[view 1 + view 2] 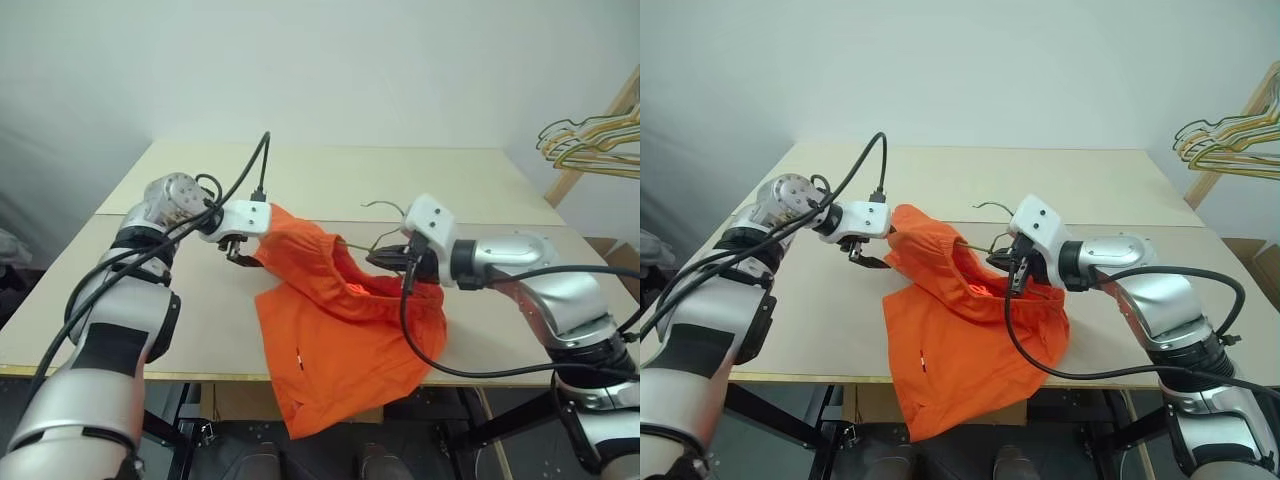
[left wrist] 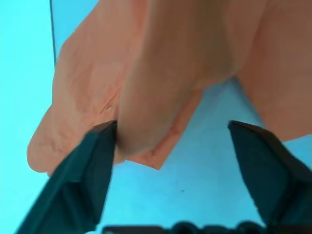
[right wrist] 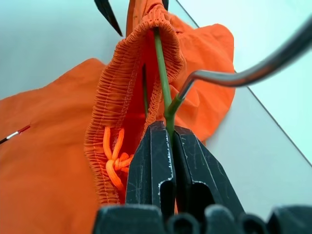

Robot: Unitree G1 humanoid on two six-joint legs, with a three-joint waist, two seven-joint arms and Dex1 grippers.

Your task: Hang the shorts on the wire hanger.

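Pinching the wire hanger [image 3: 162, 73] (threaded inside the shorts [image 1: 340, 340]), right gripper [image 3: 168, 134] clamps; left gripper [image 2: 170, 141] gapes beside fabric.

A pale wooden table [image 1: 420, 180] carries the scene — its top is made of two boards, with a seam running across the middle. The orange shorts [image 1: 340, 350] rest partly on the near board; their upper part is lifted off the surface, while the lower part spreads on the wood and hangs over the front edge — well below the tabletop.
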